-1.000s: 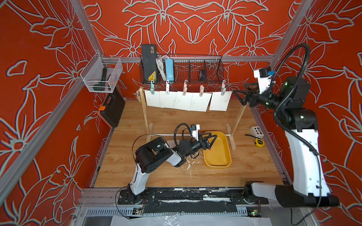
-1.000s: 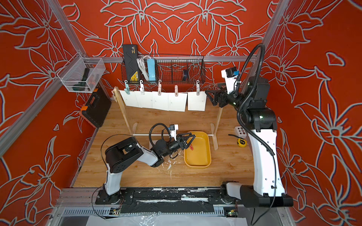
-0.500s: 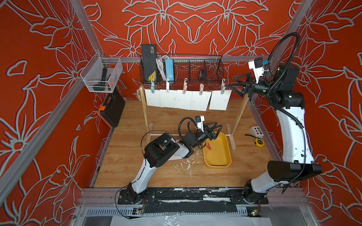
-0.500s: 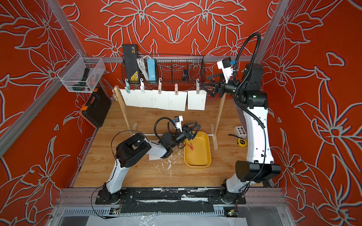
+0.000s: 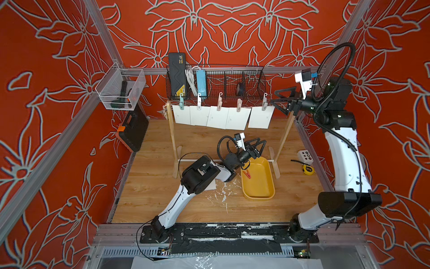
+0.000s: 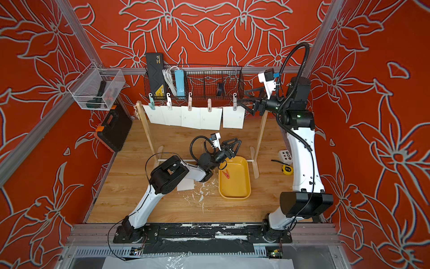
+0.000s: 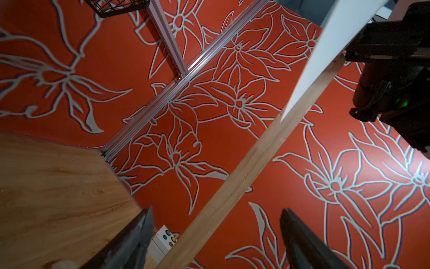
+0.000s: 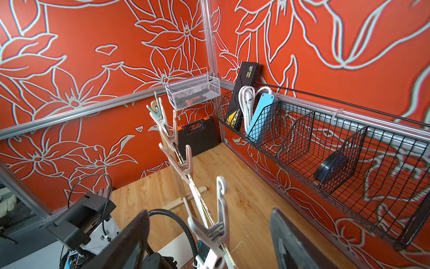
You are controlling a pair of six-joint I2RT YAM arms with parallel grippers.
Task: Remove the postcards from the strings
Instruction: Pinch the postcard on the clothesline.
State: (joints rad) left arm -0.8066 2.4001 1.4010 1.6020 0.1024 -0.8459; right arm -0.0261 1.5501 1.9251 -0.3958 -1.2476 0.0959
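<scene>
In both top views we see five postcards (image 5: 218, 117) on the strings (image 5: 252, 107) at upper centre. The right fingers (image 5: 279, 106) are open beside them, and the left fingers (image 5: 262, 144) are open and empty at centre. In the left wrist view, the fingers stand wide and hold nothing. In the right wrist view, a white peg (image 8: 213, 233) stands ungripped between the open fingers.

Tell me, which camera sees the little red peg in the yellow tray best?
A top view: looking down, it shows the red peg lying inside the yellow tray. Both top views show it about equally well. Neither wrist camera catches the peg or the tray.
</scene>
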